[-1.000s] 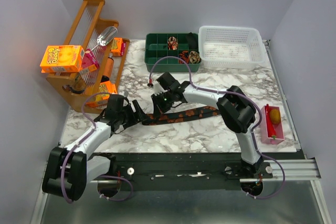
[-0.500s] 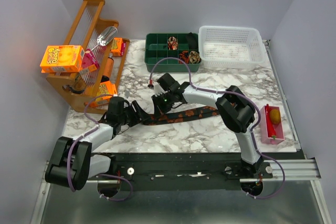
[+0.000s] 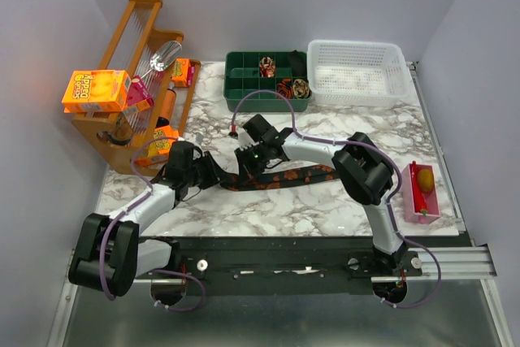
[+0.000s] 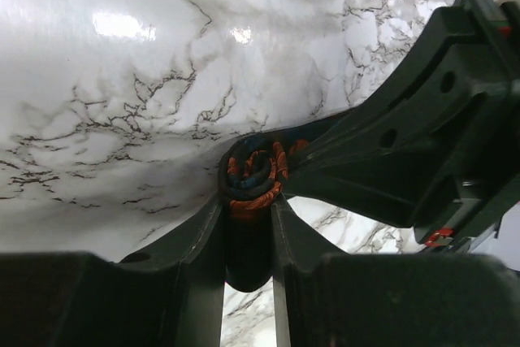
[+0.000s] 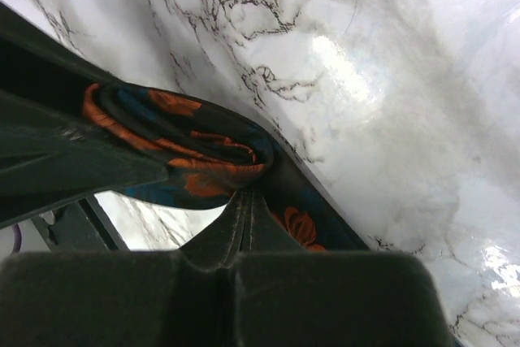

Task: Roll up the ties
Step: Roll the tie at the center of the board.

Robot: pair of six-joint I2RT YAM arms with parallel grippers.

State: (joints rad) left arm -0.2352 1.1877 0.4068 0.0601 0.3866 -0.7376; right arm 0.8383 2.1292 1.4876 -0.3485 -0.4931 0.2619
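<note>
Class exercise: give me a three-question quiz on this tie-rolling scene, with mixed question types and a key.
1. True or false: the tie on the table is fully rolled.
2. Rolled ties sit in: A white basket, B green tray, C wooden rack.
3. Fill in: the coil at the tie's end sits between the ___ gripper's fingers.
Key: 1 false, a flat strip remains; 2 B; 3 left gripper.
</note>
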